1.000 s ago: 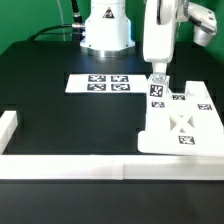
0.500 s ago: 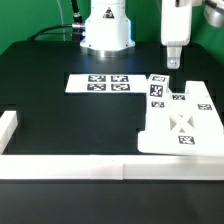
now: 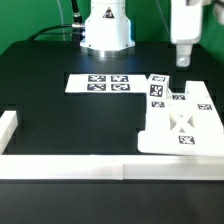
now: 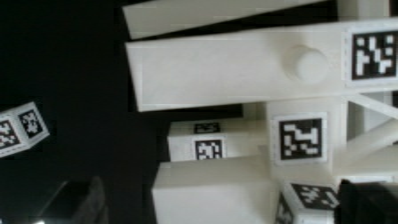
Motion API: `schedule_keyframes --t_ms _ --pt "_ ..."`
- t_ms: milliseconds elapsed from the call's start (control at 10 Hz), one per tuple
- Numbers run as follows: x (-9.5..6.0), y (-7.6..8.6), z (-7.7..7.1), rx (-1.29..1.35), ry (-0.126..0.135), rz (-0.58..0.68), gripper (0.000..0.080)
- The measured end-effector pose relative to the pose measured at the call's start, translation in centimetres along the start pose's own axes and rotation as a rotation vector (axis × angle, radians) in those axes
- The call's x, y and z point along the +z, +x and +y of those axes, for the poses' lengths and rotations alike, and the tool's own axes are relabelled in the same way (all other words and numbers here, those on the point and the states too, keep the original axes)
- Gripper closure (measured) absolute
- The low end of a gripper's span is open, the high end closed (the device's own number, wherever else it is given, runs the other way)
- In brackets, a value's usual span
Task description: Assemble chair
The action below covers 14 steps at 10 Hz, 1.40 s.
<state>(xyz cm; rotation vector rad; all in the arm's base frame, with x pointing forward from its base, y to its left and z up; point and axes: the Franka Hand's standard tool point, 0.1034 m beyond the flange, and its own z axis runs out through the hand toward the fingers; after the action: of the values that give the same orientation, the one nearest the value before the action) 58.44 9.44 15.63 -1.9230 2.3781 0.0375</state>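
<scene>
The white chair parts (image 3: 178, 126) lie grouped at the exterior view's right: a flat cross-braced frame (image 3: 181, 122) with tags, and a short tagged leg (image 3: 157, 92) standing against its far left corner. My gripper (image 3: 184, 60) hangs well above and behind them, touching nothing. In the wrist view the gripper (image 4: 222, 205) is open and empty, with its dark fingers (image 4: 80, 200) set wide apart. Below it the wrist view shows the white seat block (image 4: 231, 60) and tagged chair parts (image 4: 302, 138).
The marker board (image 3: 100, 83) lies flat at mid-table, left of the chair parts. A long white rail (image 3: 100, 168) edges the front of the black table, with a short piece (image 3: 8, 128) at the left. The arm's white base (image 3: 107, 30) stands at the back.
The gripper was down at the short leg one second ago. It has let go, risen and moved to the exterior view's right. The leg stays standing.
</scene>
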Motion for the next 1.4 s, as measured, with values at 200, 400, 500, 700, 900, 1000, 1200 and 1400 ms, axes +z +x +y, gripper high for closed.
schedule_keyframes --t_ms 200,400,500,700,900,1000,1200,1400 --pt "0.1 -0.7 2.0 -0.003 -0.004 -0.009 0.0151" --pt "0.4 -0.8 2.4 -0.041 -0.010 -0.006 0.0151" --pt "0.4 -0.9 2.4 -0.043 -0.011 -0.006 0.0151" --pt "0.5 -0.9 2.4 -0.189 -0.011 -0.006 0.0151" --pt "0.8 -1.2 3.1 -0.473 -0.039 0.024 0.0151" --pt "0.9 -1.1 3.2 -0.636 -0.043 0.021 0.0151" --pt "1.2 -0.8 3.3 -0.809 -0.034 0.022 0.0151" --pt "1.2 -0.8 3.2 -0.974 -0.037 0.021 0.0151"
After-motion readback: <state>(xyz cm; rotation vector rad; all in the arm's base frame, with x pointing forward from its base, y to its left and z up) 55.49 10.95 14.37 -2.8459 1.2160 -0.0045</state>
